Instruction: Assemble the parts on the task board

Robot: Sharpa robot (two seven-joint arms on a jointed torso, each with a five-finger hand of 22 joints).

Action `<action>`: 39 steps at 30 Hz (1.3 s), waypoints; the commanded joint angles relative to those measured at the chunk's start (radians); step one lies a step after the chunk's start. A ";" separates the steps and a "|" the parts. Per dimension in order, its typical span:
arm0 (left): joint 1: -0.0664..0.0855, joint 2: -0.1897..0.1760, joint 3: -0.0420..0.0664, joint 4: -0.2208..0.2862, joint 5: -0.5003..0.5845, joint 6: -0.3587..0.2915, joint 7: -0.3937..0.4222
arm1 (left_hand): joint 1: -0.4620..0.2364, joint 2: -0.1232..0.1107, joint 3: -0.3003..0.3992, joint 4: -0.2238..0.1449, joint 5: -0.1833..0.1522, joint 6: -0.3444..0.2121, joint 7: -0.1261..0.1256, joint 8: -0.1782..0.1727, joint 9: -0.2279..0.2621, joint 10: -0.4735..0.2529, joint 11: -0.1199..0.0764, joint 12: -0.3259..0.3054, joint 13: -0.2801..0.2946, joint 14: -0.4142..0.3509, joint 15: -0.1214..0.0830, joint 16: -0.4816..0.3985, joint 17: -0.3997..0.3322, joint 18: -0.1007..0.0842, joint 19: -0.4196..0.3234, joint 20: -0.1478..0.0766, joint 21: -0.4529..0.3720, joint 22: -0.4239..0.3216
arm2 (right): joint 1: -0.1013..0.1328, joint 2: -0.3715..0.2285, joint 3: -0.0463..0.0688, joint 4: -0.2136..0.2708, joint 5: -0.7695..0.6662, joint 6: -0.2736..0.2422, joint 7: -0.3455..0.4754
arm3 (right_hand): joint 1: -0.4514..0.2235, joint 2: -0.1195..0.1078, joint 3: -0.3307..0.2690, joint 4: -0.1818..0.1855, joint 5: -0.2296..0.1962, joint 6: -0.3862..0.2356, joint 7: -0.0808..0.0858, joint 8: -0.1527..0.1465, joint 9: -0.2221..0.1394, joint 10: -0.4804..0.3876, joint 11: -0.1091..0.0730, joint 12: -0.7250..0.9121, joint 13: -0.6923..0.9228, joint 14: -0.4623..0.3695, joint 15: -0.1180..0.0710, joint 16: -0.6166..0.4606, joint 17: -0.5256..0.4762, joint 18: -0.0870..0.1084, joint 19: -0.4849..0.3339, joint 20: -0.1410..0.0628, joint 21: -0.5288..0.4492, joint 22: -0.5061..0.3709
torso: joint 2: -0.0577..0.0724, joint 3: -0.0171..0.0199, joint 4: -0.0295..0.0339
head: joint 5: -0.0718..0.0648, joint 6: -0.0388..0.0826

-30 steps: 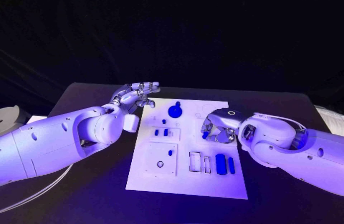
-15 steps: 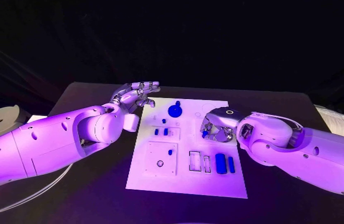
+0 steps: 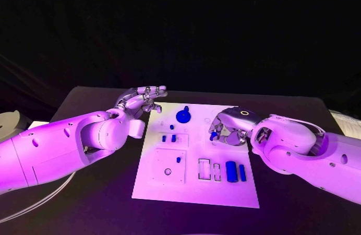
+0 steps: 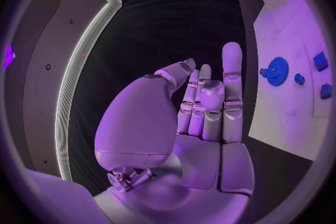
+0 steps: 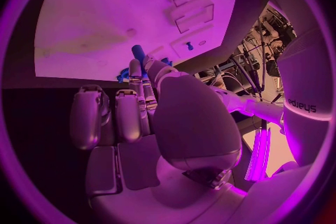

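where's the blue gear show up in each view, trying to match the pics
Head view: the blue gear lies on the far part of the task board, between the two hands.
Left wrist view: the gear lies on the board beyond the left hand, beside a small blue peg.
Right wrist view: I cannot make it out.
Shared landmark: the white task board.
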 commanded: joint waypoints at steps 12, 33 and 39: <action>0.000 0.005 0.000 0.002 0.003 0.028 -0.005 | -0.010 0.003 -0.009 -0.001 -0.007 -0.007 0.001 0.005 -0.001 -0.011 0.000 0.004 -0.002 -0.009 0.000 -0.003 -0.001 0.017 -0.005 0.002 -0.006 -0.002 | -0.048 0.098 -0.004 0.069 0.074 -0.052 0.064 | 0.007 0.003 0.014 -0.006 -0.001 0.010 -0.002 -0.003 0.005 -0.001 0.005 -0.018 -0.003 0.051 -0.004 0.007 0.002 0.008 0.000 -0.007 0.004 0.000 | 0.000 -0.0007 0.0000 | 0.015 -0.007; 0.001 0.008 0.000 0.007 0.003 0.030 -0.008 | -0.010 0.004 -0.010 -0.001 -0.007 -0.008 0.002 0.005 -0.001 -0.013 0.001 0.005 -0.002 -0.010 0.000 -0.004 -0.002 0.017 -0.005 0.002 -0.006 -0.002 | -0.130 0.264 -0.032 -0.045 0.026 -0.002 0.092 | 0.008 0.002 0.018 -0.010 -0.001 0.008 0.001 -0.006 0.005 -0.003 0.007 -0.024 -0.003 0.050 -0.002 0.005 -0.002 0.009 -0.002 -0.006 0.001 -0.004 | 0.001 -0.0003 0.0007 | 0.039 -0.024; 0.001 0.013 0.000 0.003 0.002 0.031 -0.009 | -0.009 0.004 -0.010 -0.002 -0.007 -0.009 0.002 0.006 -0.001 -0.014 0.001 0.005 -0.002 -0.010 0.000 -0.003 -0.002 0.017 -0.005 0.002 -0.006 -0.002 | -0.134 0.282 -0.034 -0.061 0.023 0.011 0.090 | 0.007 0.001 0.019 -0.011 -0.001 0.008 0.002 -0.007 0.005 -0.003 0.008 -0.025 -0.003 0.050 -0.002 0.005 -0.002 0.009 -0.003 -0.006 0.001 -0.004 | 0.002 -0.0004 0.0004 | 0.040 -0.027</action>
